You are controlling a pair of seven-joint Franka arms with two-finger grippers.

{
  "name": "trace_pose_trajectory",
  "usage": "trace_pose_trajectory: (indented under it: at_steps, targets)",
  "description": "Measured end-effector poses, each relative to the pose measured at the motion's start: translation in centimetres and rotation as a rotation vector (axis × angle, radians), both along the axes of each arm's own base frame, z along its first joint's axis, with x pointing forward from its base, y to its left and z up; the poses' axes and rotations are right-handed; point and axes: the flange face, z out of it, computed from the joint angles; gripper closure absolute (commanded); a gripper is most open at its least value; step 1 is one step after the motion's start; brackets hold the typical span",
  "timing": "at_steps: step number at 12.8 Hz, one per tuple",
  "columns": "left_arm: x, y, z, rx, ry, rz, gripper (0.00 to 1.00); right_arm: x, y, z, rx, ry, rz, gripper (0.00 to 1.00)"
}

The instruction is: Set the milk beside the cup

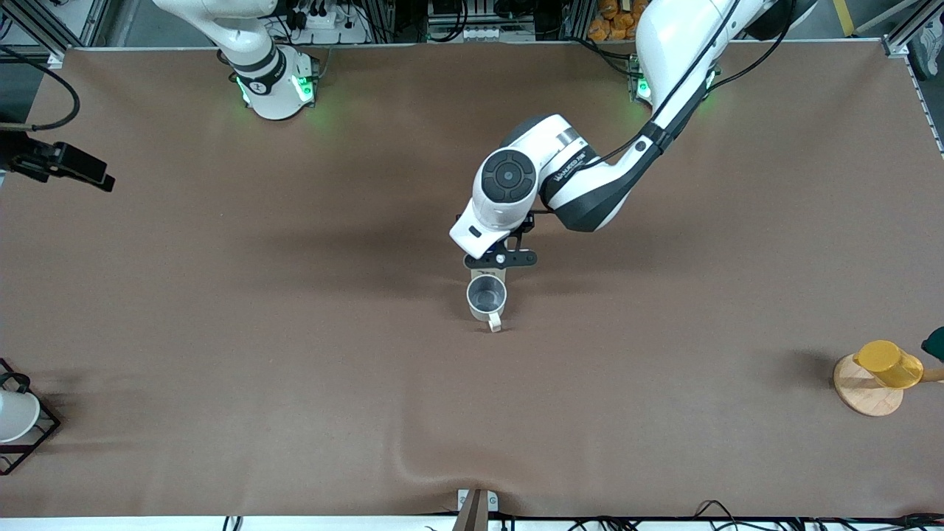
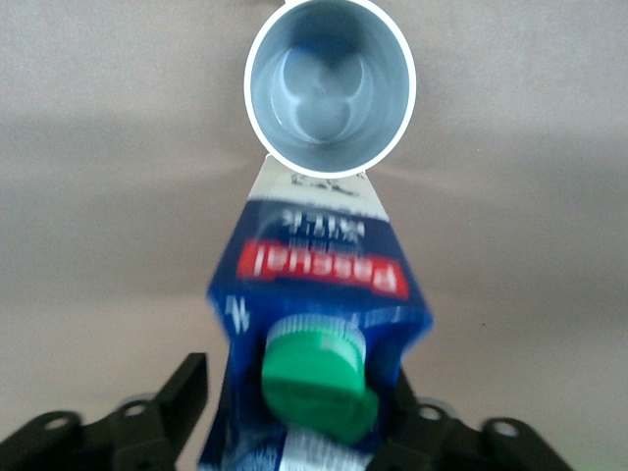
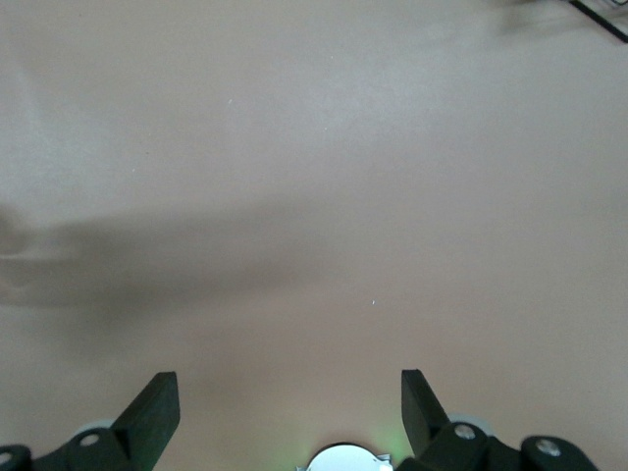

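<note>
the milk carton (image 2: 319,294) is dark blue with a red label band lettered in white, a white panel near its base and a green round cap (image 2: 319,378). the mug (image 2: 331,83) is cream-white outside, grey inside. the table covering (image 1: 221,295) is plain brown.

Cup (image 1: 487,297): mid-bench, on the bench (image 1: 295,369).
Milk (image 2: 319,334): just beside cup, on the side farther from front camera; touching or not, cannot tell.
Left pincer (image 1: 500,258): over milk.
Right pincer (image 3: 289,412): over bare bench.
</note>
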Motion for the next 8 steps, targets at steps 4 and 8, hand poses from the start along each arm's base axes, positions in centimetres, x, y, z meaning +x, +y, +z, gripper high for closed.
trace_pose_trajectory:
  at_steps: [4, 8]
  targets:
    - [0.8, 0.1, 0.9, -0.024, -0.024, 0.014, 0.0, -0.5, -1.8, 0.5, 0.005, 0.009, 0.038, 0.0]
    - [5.1, 4.1, 6.7, -0.068, -0.115, 0.102, 0.0, -0.6, -2.8, 0.5, 0.007, 0.014, 0.034, 0.0]
